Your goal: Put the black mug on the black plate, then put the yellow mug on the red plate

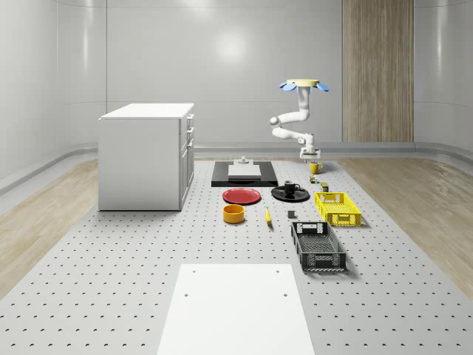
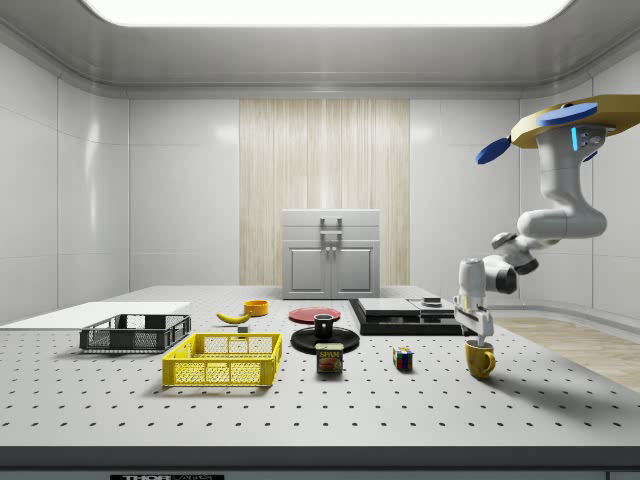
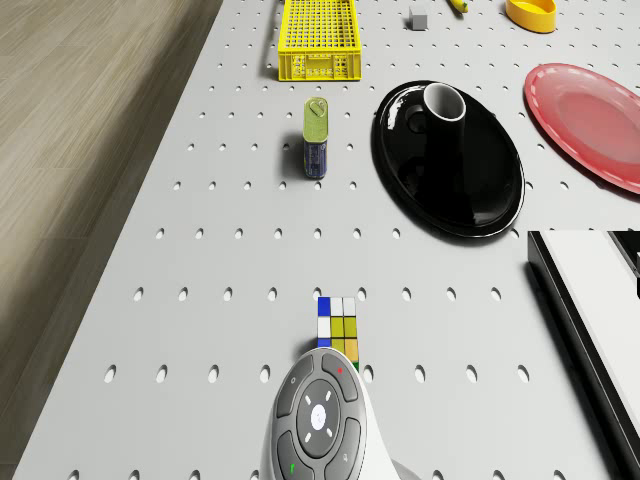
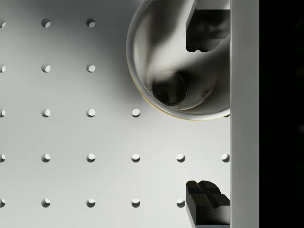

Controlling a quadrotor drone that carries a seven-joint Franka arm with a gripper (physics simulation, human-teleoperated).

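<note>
The yellow mug (image 1: 314, 168) (image 2: 480, 360) stands upright on the table beyond the black plate, near the table's far right in the whole-scene view. My gripper (image 1: 310, 154) (image 2: 476, 328) (image 4: 204, 115) hangs open just above it. In the wrist view one finger (image 4: 206, 29) is over the mug's inside (image 4: 173, 71) and the other finger (image 4: 206, 202) is outside its rim. The black mug (image 1: 290, 188) (image 2: 324, 326) (image 3: 445, 108) stands on the black plate (image 1: 279, 195) (image 2: 345, 341) (image 3: 455, 195). The red plate (image 1: 242, 196) (image 2: 314, 314) (image 3: 590, 120) lies bare beside it. The drone (image 1: 303, 86) (image 2: 565, 122) hovers high over the yellow mug's corner.
A Rubik's cube (image 2: 403, 359) (image 3: 338, 328) and a can (image 2: 330, 358) (image 3: 316, 135) stand close to the mug. A yellow basket (image 1: 337, 208), a black basket (image 1: 318, 245), a banana (image 1: 267, 215), a yellow bowl (image 1: 234, 214), a black tray (image 1: 244, 174) and a white cabinet (image 1: 144, 155) also occupy the table.
</note>
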